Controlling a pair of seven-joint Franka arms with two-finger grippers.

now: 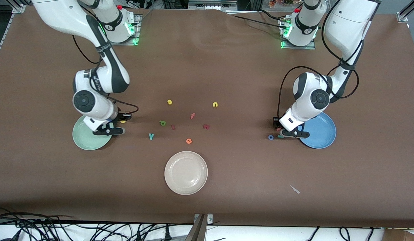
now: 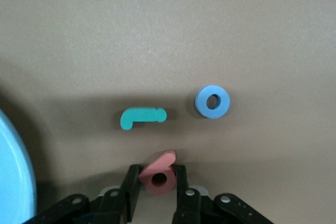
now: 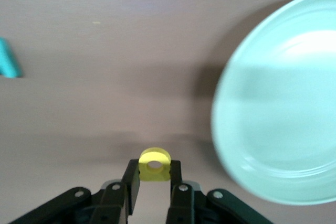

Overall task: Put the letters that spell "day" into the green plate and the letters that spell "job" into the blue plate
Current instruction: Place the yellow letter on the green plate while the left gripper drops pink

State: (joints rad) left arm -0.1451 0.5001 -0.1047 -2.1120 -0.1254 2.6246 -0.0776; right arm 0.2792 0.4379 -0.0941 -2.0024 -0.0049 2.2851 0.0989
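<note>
Right gripper [image 3: 154, 179] is clamping the yellow "a" [image 3: 154, 164] beside the green plate [image 3: 278, 103]; left gripper [image 2: 158, 182] is pinching the red-pink "b" [image 2: 160, 173] off-centre, risking slippage

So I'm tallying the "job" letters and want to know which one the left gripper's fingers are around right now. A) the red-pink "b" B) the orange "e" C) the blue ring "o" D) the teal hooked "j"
A: in the left wrist view the red-pink "b" sits between the left gripper fingers, while the blue "o" and teal "j" lie apart on the table.
</note>
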